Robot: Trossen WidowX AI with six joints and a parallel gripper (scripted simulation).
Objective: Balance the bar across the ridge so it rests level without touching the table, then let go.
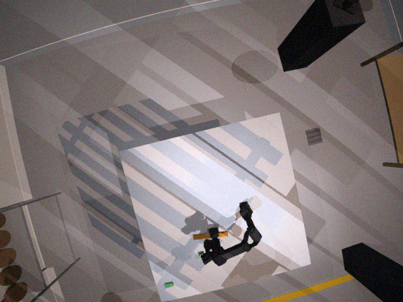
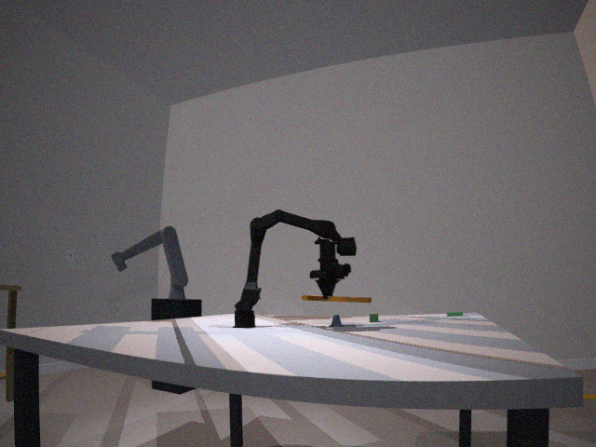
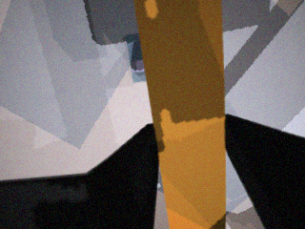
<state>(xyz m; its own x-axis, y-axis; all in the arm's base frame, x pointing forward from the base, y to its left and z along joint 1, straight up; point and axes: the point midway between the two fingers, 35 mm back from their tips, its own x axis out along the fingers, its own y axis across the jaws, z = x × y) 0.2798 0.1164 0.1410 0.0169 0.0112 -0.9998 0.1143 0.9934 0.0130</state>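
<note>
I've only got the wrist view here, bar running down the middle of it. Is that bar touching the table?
Observer: No, the exterior view shows a gap between the bar and the table.

Operator: Is it resting on the ridge, then?

Observer: No, in the exterior view the ridge stands lower, with space between its top and the bar.

Operator: Anything green on the table?

Observer: Yes, two green blocks, one near the table's edge in the top view.
</note>
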